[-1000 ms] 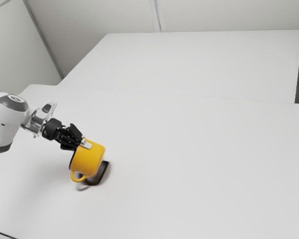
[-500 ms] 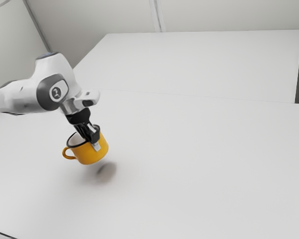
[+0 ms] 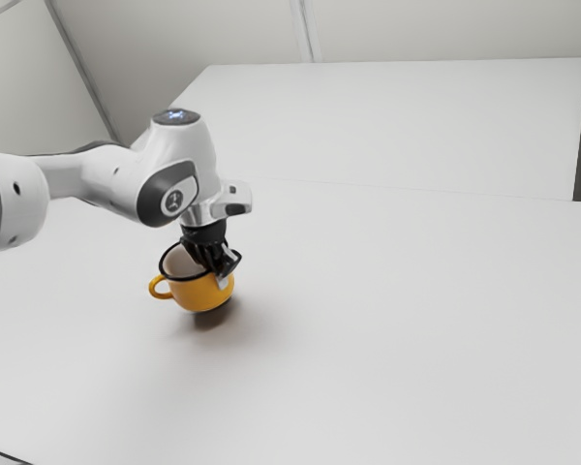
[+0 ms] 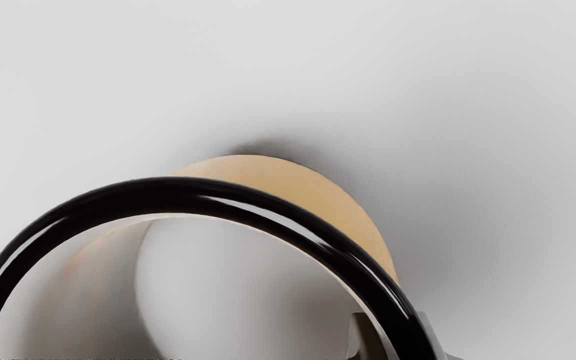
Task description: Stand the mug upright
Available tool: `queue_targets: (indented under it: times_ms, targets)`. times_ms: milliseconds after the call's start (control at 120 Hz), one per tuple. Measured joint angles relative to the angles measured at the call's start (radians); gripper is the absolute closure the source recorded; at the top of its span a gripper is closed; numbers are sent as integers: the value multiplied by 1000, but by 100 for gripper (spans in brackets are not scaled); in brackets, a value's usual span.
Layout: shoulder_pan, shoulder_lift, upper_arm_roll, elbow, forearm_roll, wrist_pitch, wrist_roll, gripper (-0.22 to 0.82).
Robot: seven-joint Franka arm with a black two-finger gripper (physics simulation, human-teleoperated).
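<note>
The yellow mug (image 3: 201,293) is nearly upright with its opening up, tilted slightly, and its handle points to the exterior view's left. My gripper (image 3: 221,271) comes down over the mug's rim on the side away from the handle, shut on the wall, one finger inside and one outside. In the wrist view the mug's black rim (image 4: 178,195) arches around its pale inside, and my gripper (image 4: 393,335) pinches the rim from both sides. A dark shadow lies close under the mug; whether its base touches the table is hard to tell.
The white table (image 3: 416,320) stretches around the mug. A second pale surface (image 3: 397,116) stands beyond its far edge, with walls behind. A dark line crosses the near corner at the exterior view's left.
My hand has swung from a sideways reach to pointing down, turning the tipped mug nearly upright. Lately the mug moved toward the exterior view's right, and its shadow came closer beneath it.
</note>
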Motion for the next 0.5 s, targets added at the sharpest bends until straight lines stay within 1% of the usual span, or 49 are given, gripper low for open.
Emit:
queue_targets:
  times_ms: [133,258,500]
  targets:
    - [-24,55,0,4,-1,80,-65,77]
    - [-2,84,1,7,0,148,-117,77]
    - [-9,123,2,12,1,220,-198,77]
